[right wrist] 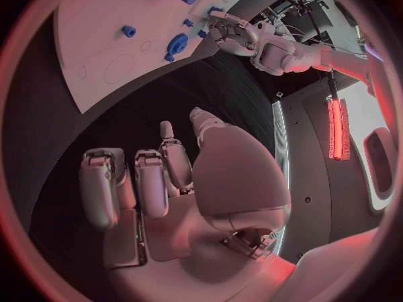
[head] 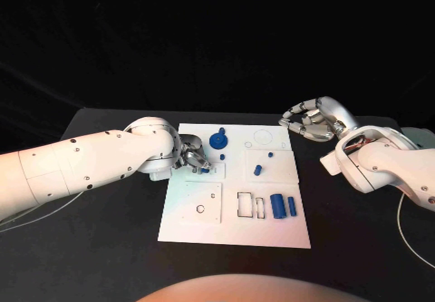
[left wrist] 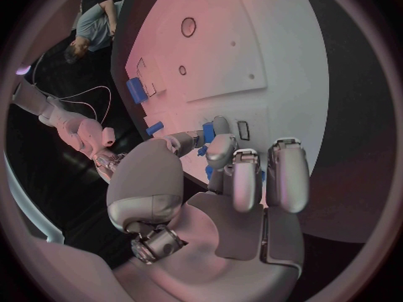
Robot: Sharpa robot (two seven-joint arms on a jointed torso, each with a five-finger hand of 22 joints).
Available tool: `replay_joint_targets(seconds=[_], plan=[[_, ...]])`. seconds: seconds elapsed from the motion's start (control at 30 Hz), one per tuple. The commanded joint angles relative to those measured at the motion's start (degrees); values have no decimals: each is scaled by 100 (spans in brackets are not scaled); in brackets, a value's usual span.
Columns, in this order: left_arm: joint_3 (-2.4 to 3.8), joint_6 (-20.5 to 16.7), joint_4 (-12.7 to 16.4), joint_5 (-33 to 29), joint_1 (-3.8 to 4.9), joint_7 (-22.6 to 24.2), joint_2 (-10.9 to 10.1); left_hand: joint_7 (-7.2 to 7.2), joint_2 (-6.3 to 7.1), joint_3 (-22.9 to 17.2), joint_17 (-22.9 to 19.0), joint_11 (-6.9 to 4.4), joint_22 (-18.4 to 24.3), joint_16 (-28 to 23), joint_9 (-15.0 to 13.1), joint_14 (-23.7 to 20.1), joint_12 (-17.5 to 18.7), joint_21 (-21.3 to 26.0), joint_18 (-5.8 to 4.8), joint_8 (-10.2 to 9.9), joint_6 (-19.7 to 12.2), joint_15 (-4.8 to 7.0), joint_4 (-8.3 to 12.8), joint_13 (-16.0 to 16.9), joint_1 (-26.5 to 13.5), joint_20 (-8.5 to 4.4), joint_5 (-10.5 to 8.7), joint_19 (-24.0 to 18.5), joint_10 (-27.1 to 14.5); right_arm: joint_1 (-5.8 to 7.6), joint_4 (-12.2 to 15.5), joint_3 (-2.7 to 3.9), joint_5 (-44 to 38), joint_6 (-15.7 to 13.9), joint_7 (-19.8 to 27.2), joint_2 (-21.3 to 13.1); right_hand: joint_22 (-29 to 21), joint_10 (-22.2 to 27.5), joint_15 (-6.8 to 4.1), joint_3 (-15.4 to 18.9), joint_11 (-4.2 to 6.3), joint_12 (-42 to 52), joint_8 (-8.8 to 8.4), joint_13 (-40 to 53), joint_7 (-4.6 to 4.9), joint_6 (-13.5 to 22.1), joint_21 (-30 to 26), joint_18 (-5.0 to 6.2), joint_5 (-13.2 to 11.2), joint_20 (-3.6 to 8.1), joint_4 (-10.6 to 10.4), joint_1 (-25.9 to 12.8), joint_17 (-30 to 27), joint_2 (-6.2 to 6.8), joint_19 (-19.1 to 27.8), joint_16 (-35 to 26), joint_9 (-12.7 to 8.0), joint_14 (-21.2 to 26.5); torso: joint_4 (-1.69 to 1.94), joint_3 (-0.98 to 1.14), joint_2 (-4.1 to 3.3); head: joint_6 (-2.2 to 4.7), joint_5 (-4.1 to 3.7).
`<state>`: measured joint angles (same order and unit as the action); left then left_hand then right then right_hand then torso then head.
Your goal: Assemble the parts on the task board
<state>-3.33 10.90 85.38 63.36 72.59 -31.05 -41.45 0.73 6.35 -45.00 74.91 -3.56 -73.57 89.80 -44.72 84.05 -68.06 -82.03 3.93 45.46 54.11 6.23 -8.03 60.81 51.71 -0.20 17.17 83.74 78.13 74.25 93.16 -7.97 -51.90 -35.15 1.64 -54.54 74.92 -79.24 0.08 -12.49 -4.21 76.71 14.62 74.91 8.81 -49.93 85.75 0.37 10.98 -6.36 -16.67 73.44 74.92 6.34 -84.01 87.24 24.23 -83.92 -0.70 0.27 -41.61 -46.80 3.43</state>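
Blue part (head: pixel 205 168), axis unclear, seemingly pinched in left hand (head: pixel 190 157) fingers; right hand (head: pixel 313 121) curled, nothing held.

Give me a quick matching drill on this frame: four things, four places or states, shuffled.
Column 1:
1. left hand
2. right hand
3. blue gear-like disc
4. two blue cylinders

Column 2:
A. lying side by side by the rectangular slots
B. raised off the task board, fingers curled, holding nothing
C. fingers down on a small blue part
D. near the board's far edge

Pairs: 1-C, 2-B, 3-D, 4-A
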Motion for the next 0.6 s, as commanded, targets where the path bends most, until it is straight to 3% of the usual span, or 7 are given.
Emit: replay_joint_targets(seconds=[0.03, 0.4, 0.53, 0.6], plan=[[-19, 200, 7, 40, -26, 33, 21, -36, -230, -776, 1509, 2, 1, 20, 0, 595, 0, -19, -65, 1, 91, 41, 770, 0, 244, -12, 9, 53, 56, -5, 2, 0, -24, 45, 2, 1, 1208, -18, -29, 25, 19, 13, 22, 336, -2, 28, -25, 82, 4, 58, -1, -56, 931, 5, -365, -35, -9, -457, 2, -2, -1, 5, 2], [-19, 198, -21, -30, -22, 27, 37, -32, -250, -763, 1509, 6, -2, 20, 4, 595, 11, -19, -66, -8, 94, 35, 718, -11, 216, -9, -1, 53, 53, -6, 3, 0, -24, 39, 4, -1, 1208, -18, -29, 25, 19, 13, 22, 336, -2, 28, -25, 82, 4, 58, -1, -56, 931, 5, -365, -35, -9, -457, 0, 1, -1, 2, -4], [-19, 229, -46, -85, -19, 19, 42, -25, -234, -676, 1509, 15, -7, 20, 8, 595, 26, -19, -66, -26, 93, 27, 595, -24, 83, 0, -37, 53, 47, -7, 5, 0, -24, 34, 5, -4, 1204, -13, -31, 31, 21, 8, 32, 329, -4, 32, -31, 83, 31, 59, 1, -70, 934, 1, -363, -34, -11, -458, 0, 2, -2, 6, -2], [-19, 237, -61, -111, -17, 17, 45, -24, -213, -544, 1509, 19, -12, 20, 10, 595, 30, -19, -67, -36, 106, 22, 439, -26, -90, 6, -76, 53, 45, -7, 6, 0, -24, 31, 6, -5, 1204, -13, -31, 31, 21, 8, 32, 329, -4, 32, -31, 83, 31, 59, 1, -70, 934, 1, -363, -34, -11, -458, -1, -1, 0, 3, -2]])
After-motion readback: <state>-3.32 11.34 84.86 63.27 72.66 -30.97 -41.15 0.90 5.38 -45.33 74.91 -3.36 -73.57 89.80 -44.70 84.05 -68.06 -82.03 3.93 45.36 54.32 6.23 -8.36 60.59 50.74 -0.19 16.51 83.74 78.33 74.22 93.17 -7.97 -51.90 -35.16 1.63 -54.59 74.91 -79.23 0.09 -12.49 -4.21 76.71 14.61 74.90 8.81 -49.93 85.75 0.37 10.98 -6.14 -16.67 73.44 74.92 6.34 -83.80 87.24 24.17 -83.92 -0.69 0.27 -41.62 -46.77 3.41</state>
